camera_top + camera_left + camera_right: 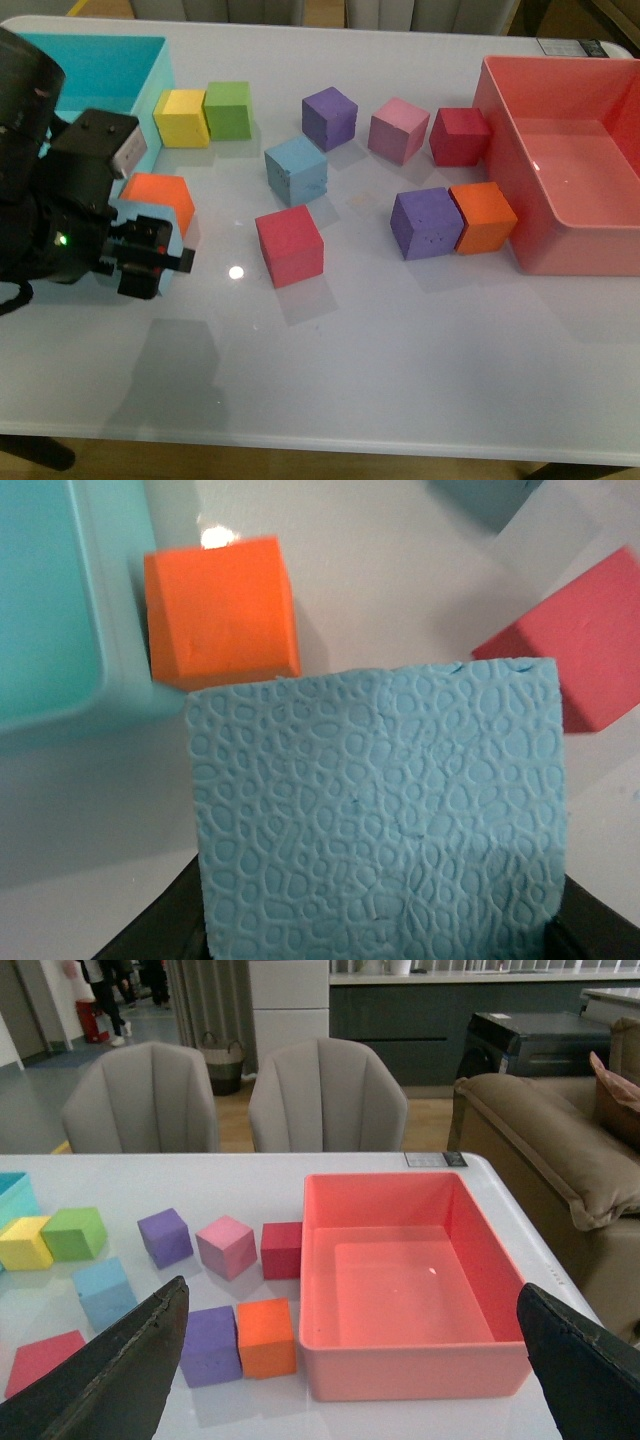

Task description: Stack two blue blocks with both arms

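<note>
Left gripper (150,255) is clamping a blue block (380,810) beside the turquoise bin (163,85). Right gripper (350,1290) is gaping wide, second blue block (296,170) sitting clear.

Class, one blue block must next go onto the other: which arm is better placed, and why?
Left. The left gripper is shut on the held blue block, beside the orange cube, and the free blue block stands not far off. The right gripper is open and empty.

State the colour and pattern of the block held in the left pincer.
Sky-blue block, pebbly embossing; left wrist view.
</note>
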